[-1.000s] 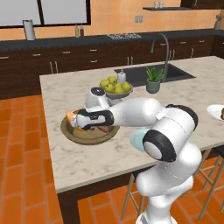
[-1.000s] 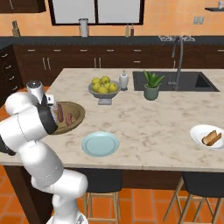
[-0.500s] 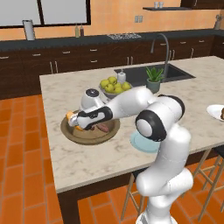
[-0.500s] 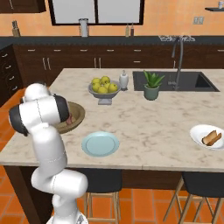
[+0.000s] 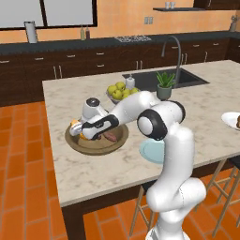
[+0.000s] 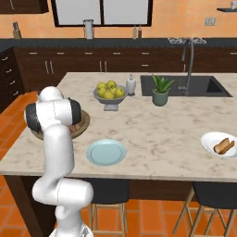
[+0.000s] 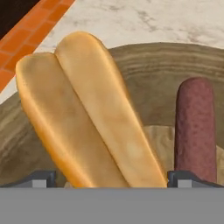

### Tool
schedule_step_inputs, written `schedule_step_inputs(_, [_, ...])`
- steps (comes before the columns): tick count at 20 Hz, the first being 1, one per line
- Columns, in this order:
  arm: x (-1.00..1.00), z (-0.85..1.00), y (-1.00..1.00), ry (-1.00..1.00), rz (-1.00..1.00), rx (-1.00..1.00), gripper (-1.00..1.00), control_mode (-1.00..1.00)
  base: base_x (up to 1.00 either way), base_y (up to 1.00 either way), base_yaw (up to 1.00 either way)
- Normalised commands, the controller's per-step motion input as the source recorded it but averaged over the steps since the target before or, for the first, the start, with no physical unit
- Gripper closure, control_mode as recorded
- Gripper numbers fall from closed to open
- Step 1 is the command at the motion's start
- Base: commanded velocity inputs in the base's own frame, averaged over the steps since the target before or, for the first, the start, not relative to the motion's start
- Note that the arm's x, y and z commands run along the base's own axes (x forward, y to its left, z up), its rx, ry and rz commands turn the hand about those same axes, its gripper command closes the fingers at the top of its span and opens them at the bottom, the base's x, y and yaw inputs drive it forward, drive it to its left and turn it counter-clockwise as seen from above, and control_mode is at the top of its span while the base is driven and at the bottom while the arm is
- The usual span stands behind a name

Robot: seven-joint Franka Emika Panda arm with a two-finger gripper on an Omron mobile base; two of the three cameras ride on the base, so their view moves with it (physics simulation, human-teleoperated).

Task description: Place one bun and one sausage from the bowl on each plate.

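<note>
Bun [image 7: 87, 109] lay in the brown bowl [image 7: 175, 74] directly ahead of the gripper [image 7: 111, 177], its near end sitting between the two spread fingertips [image 7: 41, 177], with nothing yet pinched. A sausage [image 7: 195, 127] lay just beside the bun, in line with the far fingertip and close to it. My judgement was that the step in hand was grasping the bun: the gripper needed to keep centred on the bun so the outer finger would not catch the sausage, then descend and close across the bun's width. The pale blue plate [image 5: 152, 152], on the table near the bowl, sat bare; the white plate [image 6: 217, 139] already held food.
</note>
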Motion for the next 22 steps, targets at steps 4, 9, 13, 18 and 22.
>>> schedule_step_inputs(4, [0.41,-0.30,0.08,0.00,0.00,0.00,-1.00,-1.00,0.00,0.00,0.00])
schedule_step_inputs(9, [0.10,-0.30,-0.03,0.00,0.00,-0.01,1.00,-1.00,0.00,0.00,0.00])
schedule_step_inputs(13, [-0.22,0.26,-0.26,0.00,0.00,0.00,1.00,-1.00,0.00,0.00,0.00])
schedule_step_inputs(18, [-0.51,0.88,-0.58,0.00,0.00,0.00,1.00,-1.00,0.00,0.00,0.00])
schedule_step_inputs(22, [-0.79,0.81,-0.84,0.05,-0.02,0.00,1.00,-1.00,0.00,0.00,0.00])
